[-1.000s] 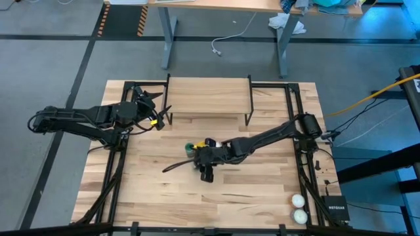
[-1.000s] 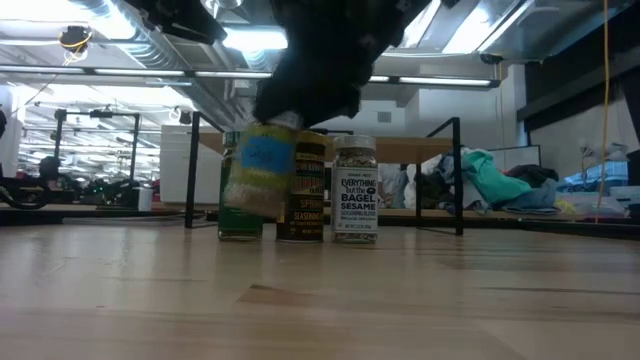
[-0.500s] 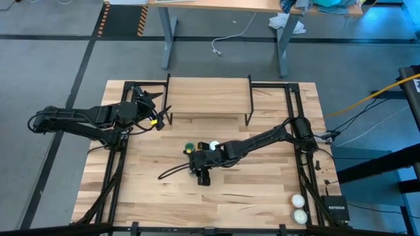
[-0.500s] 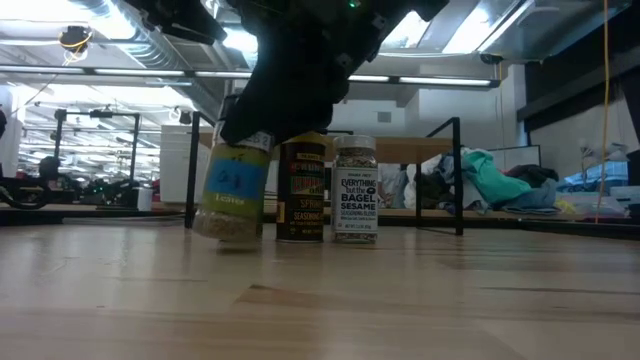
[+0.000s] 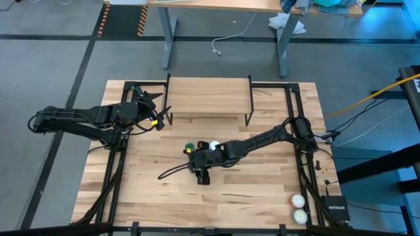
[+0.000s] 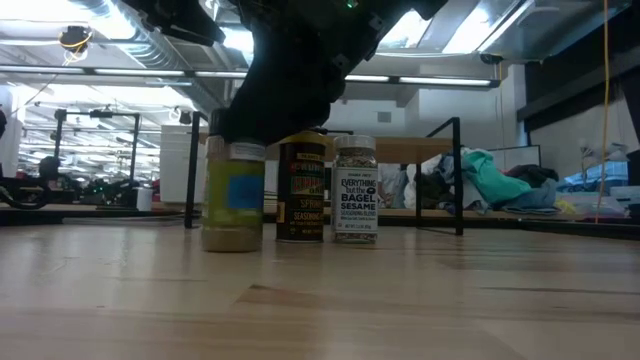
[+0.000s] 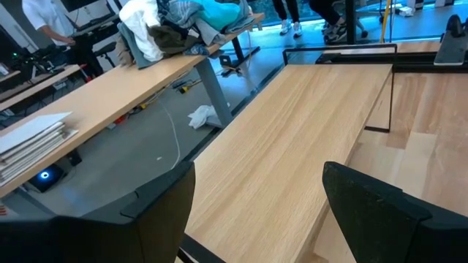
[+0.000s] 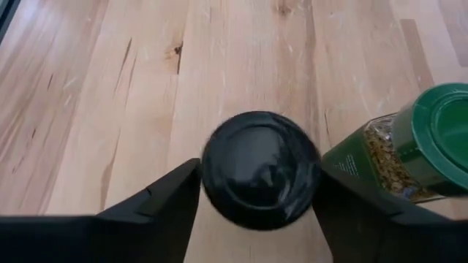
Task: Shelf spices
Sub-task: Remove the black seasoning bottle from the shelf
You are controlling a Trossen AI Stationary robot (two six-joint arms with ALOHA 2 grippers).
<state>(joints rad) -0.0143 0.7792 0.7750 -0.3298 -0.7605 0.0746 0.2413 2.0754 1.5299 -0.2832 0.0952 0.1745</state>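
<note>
Apparently just loosened, the right gripper's [image 8: 256, 219] fingers [image 8: 157, 204] bracket the black-lidded jar [image 8: 257, 169], untouching; any sideways withdrawal could topple it against the green-lidded jar [image 8: 431, 142] just beside.

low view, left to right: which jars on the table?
Jar with the blue label under the right pincer → dark-labelled jar → bagel sesame jar.

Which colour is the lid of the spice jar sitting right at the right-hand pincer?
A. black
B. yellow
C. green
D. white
A: the right wrist view looks down on the black-lidded jar directly at the right pincer, with the green-lidded jar standing off to one side of it.
</note>
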